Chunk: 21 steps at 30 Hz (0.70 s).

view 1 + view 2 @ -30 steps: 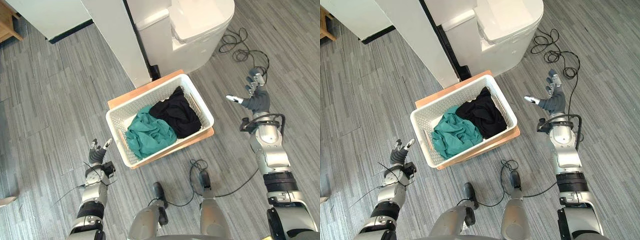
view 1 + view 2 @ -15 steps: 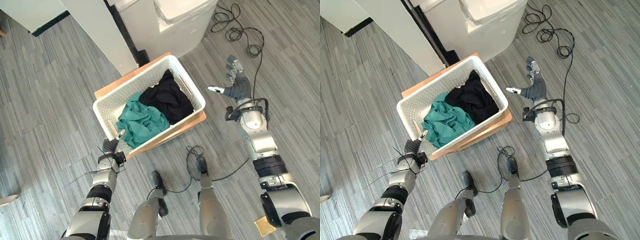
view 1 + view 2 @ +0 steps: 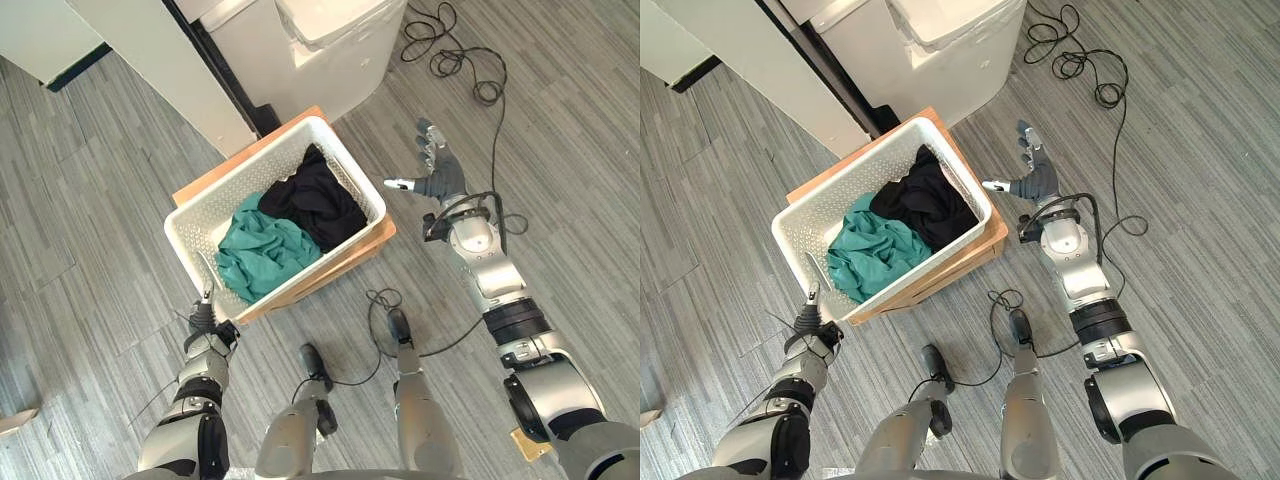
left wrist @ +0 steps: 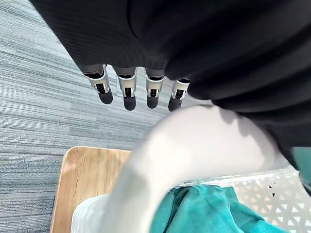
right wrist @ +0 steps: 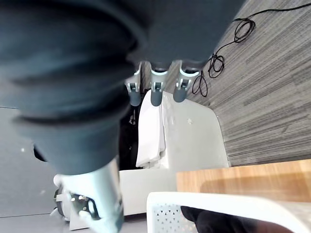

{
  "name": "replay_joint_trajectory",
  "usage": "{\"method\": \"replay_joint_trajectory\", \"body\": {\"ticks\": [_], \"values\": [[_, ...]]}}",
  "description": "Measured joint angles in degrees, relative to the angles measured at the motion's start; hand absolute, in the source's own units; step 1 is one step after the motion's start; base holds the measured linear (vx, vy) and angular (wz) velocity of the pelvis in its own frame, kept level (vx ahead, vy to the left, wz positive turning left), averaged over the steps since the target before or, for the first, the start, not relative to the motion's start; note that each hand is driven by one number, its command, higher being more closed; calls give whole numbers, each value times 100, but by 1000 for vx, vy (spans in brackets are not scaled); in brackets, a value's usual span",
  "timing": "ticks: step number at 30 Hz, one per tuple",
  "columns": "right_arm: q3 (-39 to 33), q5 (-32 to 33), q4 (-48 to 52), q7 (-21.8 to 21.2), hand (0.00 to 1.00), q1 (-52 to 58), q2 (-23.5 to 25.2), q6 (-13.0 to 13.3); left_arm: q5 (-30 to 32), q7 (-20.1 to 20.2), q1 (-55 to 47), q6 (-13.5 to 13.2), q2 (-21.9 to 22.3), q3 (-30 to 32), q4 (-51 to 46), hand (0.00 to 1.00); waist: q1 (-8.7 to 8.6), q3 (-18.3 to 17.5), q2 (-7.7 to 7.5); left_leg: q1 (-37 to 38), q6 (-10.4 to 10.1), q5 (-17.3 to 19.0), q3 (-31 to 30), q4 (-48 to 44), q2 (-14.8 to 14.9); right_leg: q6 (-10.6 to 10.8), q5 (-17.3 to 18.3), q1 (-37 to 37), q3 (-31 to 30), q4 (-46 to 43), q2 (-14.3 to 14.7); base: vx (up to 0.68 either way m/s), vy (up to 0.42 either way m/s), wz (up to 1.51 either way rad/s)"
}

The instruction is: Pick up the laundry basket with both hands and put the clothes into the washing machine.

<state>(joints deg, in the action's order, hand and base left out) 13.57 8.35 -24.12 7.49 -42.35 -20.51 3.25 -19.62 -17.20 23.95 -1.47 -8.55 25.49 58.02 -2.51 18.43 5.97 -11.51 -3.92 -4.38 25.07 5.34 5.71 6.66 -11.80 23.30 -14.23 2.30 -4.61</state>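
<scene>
A white laundry basket [image 3: 196, 206] stands on a low wooden board [image 3: 372, 242] on the floor. It holds a green garment [image 3: 262, 246] and a black garment [image 3: 313, 198]. The white washing machine [image 3: 300, 40] stands just beyond it. My left hand [image 3: 204, 314] is open at the basket's near left corner, fingers straight by the rim [image 4: 160, 160]. My right hand [image 3: 436, 176] is open in the air a little right of the basket's right end, apart from it. The right wrist view shows its straight fingers [image 5: 156, 87] in front of the washing machine.
A white panel with a dark edge [image 3: 175, 70] stands to the left of the washing machine. Black cables [image 3: 455, 60] loop on the grey plank floor at the upper right. Open floor lies on both sides of the basket.
The camera has shifted, so the whole scene sits further left. My right hand has come closer to the basket's right end. My left hand has come lower at the near left corner.
</scene>
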Motion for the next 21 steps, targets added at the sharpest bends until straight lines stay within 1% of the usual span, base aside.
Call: {"method": "replay_joint_trajectory", "body": {"ticks": [5, 7, 9, 12, 13, 15, 17, 21], "values": [[65, -6, -307, 33, 0, -415, 54, -4, -6, -193, 126, 52, 52, 110, 0, 0, 23, 0, 0, -2, -10, -7, -1, 0, 4, -12, -13, 1, 3, 0, 4, 13, -2, 0], [91, -9, -472, 35, 0, -555, 149, -5, -13, -207, 155, 77, 67, 176, 1, 0, 24, 5, 6, -4, -12, -9, -3, 0, 6, -13, -14, 2, 3, 0, 6, 16, -5, 0], [114, -30, -785, 40, 0, -786, 222, -9, -57, -291, 275, 92, 66, 179, -1, 0, 32, 81, 13, -4, -30, -21, -7, -1, 8, -30, -32, 2, 6, 2, 7, 0, 0, 0], [125, -229, -1063, 92, 0, -1073, 223, -23, -86, -317, 486, 79, 59, 191, -20, 0, 73, 246, 19, -20, -62, -47, -32, -1, 11, -27, -67, 5, 16, 11, 8, 3, -3, 1], [202, -261, -1178, 120, 0, -1193, 223, -61, -102, -346, 563, 76, 48, 192, -57, 0, 116, 288, 25, -55, -75, -57, -34, -1, 17, -17, -115, 14, 15, 72, 12, 0, 0, 0], [216, -435, -1344, 119, 0, -1264, 279, -111, -102, -444, 673, 86, 39, 188, -69, 0, 169, 290, 25, -90, -77, -81, -41, -1, 26, -10, -152, 20, 22, 126, 21, 0, 0, 0], [214, -457, -1438, 121, 0, -1281, 342, -134, -100, -477, 709, 93, 17, 169, -69, 0, 171, 290, 25, -100, -85, -88, -59, -1, 26, -10, -152, 19, 44, 126, 36, 9, -3, 2], [193, -703, -2016, 127, 0, -1618, 425, -182, -95, -540, 893, 95, -27, 89, -105, 0, 175, 339, 40, -191, -91, -139, -158, -1, 33, -28, -166, 52, 171, 126, 35, 17, -12, 11]]}}
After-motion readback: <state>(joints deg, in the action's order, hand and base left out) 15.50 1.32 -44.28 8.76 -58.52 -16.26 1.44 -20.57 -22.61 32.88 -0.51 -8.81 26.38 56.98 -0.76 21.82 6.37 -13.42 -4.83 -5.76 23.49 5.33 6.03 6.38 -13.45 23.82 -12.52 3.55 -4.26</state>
